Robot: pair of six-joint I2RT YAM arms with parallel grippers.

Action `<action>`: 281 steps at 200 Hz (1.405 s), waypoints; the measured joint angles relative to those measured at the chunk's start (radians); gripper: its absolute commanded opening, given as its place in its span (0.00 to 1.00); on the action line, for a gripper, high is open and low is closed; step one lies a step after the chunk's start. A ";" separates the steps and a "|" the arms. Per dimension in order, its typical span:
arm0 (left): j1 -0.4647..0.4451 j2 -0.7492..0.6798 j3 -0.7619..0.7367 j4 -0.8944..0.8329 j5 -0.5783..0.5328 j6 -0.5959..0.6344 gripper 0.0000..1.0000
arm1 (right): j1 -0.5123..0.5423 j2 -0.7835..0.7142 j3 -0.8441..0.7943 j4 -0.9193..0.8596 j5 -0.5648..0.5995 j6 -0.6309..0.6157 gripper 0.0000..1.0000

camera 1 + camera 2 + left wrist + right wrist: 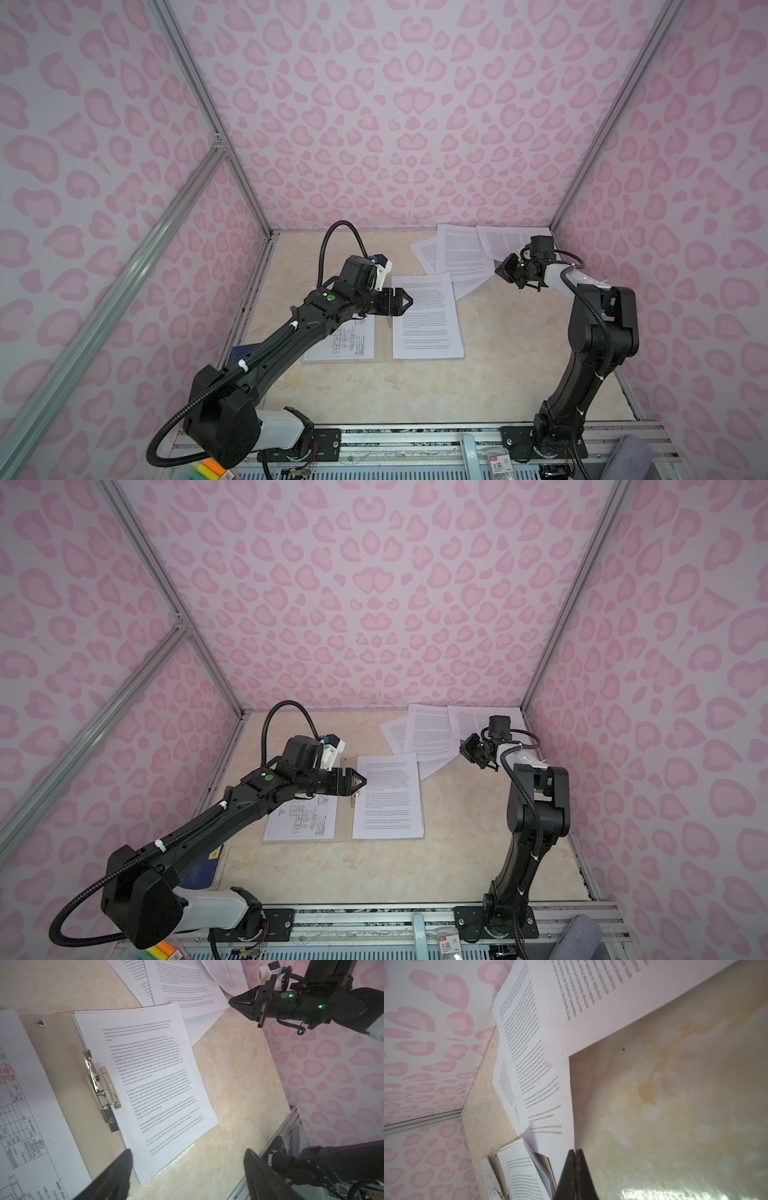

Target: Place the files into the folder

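The folder [62,1047] lies open and flat, left of centre on the tabletop [519,353]. It is thin beige card with a shiny metal clip [101,1084] by its spine. A stack of printed sheets [426,320] covers its right leaf. A line-drawing sheet [345,345] lies on the left leaf, its upper part hidden by the left arm. More loose sheets [461,253] fan out, overlapping, in the far right corner.

The left gripper [407,301] hangs over the spine, jaws wide, holding nothing. The right gripper [575,1151] sits at the fan's edge, jaws pressed together; whether paper is caught there I can't tell.

The tabletop is glossy, cream and marble-patterned. Pink heart-spotted walls [395,104] close it in. A dark blue book [205,868] peeks from under the left arm.
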State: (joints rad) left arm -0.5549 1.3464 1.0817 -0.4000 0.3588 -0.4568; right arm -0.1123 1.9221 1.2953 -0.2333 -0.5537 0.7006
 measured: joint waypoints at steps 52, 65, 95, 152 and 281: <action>0.021 -0.057 -0.038 -0.011 -0.001 0.020 0.85 | -0.006 -0.080 -0.043 -0.077 0.017 -0.013 0.00; 0.025 -0.070 -0.048 -0.017 -0.001 0.024 0.85 | -0.009 -0.105 -0.053 -0.102 0.035 -0.024 0.00; 0.034 -0.099 -0.071 -0.018 -0.001 0.034 0.85 | -0.019 -0.157 -0.079 -0.145 0.074 -0.050 0.00; 0.042 -0.109 -0.090 -0.020 0.000 0.043 0.85 | -0.037 -0.247 -0.141 -0.188 0.076 -0.076 0.00; 0.047 -0.062 -0.047 -0.021 0.027 0.059 0.85 | -0.190 -0.433 -0.406 -0.175 0.114 -0.031 0.29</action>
State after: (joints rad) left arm -0.5076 1.2842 1.0344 -0.4210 0.3862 -0.3981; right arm -0.3019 1.4895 0.8890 -0.4084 -0.4400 0.6693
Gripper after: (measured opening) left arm 0.849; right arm 0.190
